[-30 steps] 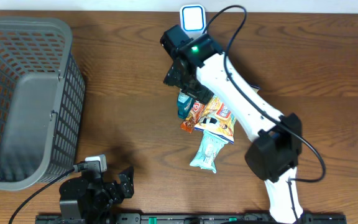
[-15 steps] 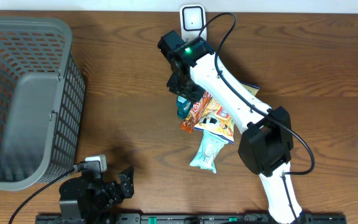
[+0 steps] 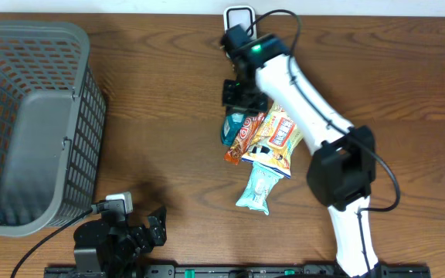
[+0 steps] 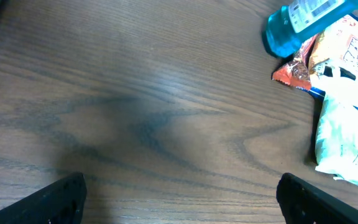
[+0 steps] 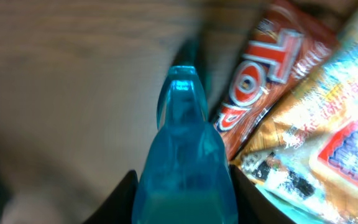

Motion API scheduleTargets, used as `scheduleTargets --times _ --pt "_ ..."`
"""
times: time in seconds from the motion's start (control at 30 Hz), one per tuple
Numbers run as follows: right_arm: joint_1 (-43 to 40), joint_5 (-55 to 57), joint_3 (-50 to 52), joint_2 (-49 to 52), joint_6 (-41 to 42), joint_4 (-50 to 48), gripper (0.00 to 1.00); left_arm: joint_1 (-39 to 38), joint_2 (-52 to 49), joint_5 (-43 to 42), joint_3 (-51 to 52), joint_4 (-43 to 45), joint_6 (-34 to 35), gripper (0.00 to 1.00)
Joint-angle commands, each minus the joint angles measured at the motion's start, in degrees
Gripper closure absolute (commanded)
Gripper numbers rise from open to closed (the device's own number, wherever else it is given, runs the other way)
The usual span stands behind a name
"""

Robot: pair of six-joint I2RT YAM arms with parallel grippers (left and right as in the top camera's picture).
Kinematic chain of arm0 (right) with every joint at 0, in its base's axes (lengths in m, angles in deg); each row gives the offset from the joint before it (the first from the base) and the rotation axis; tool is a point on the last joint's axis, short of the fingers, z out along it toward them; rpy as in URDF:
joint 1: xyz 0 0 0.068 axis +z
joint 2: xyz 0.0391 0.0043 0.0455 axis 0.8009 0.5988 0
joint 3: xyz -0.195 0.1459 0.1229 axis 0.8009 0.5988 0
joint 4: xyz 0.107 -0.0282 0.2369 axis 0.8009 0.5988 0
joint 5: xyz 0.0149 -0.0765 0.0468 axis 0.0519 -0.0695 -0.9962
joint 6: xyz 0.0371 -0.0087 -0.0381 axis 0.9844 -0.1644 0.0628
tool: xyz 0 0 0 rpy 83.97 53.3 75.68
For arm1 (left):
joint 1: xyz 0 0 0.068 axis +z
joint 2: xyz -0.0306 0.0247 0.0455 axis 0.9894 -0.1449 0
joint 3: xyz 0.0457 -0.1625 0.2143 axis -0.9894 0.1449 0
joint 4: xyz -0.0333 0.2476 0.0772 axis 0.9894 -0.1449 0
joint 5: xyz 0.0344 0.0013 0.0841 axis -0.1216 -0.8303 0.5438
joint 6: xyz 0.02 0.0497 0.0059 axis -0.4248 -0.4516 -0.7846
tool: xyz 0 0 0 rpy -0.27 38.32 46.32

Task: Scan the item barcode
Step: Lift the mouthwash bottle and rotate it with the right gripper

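A blue bottle (image 3: 232,127) stands on the wooden table at the left edge of a pile of snack packs. My right gripper (image 3: 242,99) reaches down over its top. In the right wrist view the bottle (image 5: 188,149) fills the space between the two black fingers (image 5: 122,198), which press on both its sides, so the gripper is shut on it. A white scanner (image 3: 239,14) stands at the table's back edge, just behind the right wrist. My left gripper (image 3: 126,232) rests near the front edge, open and empty, and the bottle's label (image 4: 319,9) shows far off in its view.
A red-orange pack (image 3: 242,143), a yellow pack (image 3: 278,139) and a pale green pack (image 3: 257,188) lie right of the bottle. A large grey mesh basket (image 3: 37,116) fills the left side. The right arm's black cable (image 3: 284,19) loops over the scanner area.
The right wrist has swung to the right, toward the scanner, and its jaws have closed from wide open onto the blue bottle. The left arm has not moved.
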Motion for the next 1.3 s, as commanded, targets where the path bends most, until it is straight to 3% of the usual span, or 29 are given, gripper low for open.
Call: scheduleTargets --times 0.0,0.27,0.43,0.53,0.77,1.27 --pt "-4.9 -20.0 -1.7 -1.6 -22.7 1.8 0.94 0.0 0.1 -0.7 0.3 -0.6 0.5 0.02" --pt "-14.4 -30.1 -1.7 -5.4 -39.9 11.4 0.96 0.0 0.1 -0.7 0.3 -0.6 0.5 0.02" --pt "-18.3 -41.2 -1.5 -9.2 -58.8 19.8 0.91 0.0 0.1 -0.7 0.3 -0.6 0.5 0.02" --pt "-19.6 -43.5 -1.5 -11.6 -60.7 19.7 0.88 0.0 0.1 -0.7 0.3 -0.6 0.5 0.02" --pt "-20.1 -49.4 -1.5 -16.6 -57.0 19.7 0.95 0.0 0.1 -0.7 0.3 -0.6 0.5 0.02" --pt "-20.1 -49.4 -1.5 -33.3 -41.9 19.7 0.87 0.0 0.1 -0.7 0.3 -0.6 0.5 0.02"
